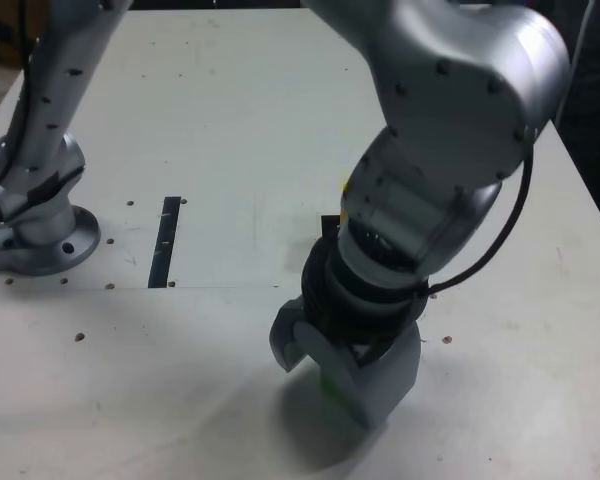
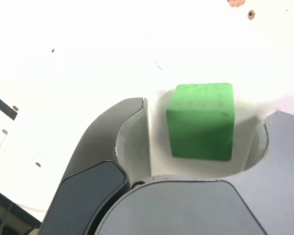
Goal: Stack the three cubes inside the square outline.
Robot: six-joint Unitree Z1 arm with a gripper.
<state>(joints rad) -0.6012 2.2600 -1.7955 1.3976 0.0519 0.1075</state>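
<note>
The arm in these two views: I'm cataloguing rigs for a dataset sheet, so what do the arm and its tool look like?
The arm is silver-grey metal with rounded joint housings dotted with small dark screw heads, on a round flanged base bolted to the table. A black cable loops beside the wrist, above a black collar. The tool has two broad, curved grey jaws; the wrist view shows them dark grey with paler inner faces.

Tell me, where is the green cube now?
The green cube sits on the white table between the end effector's jaws; the exterior view shows only a green sliver.
</note>
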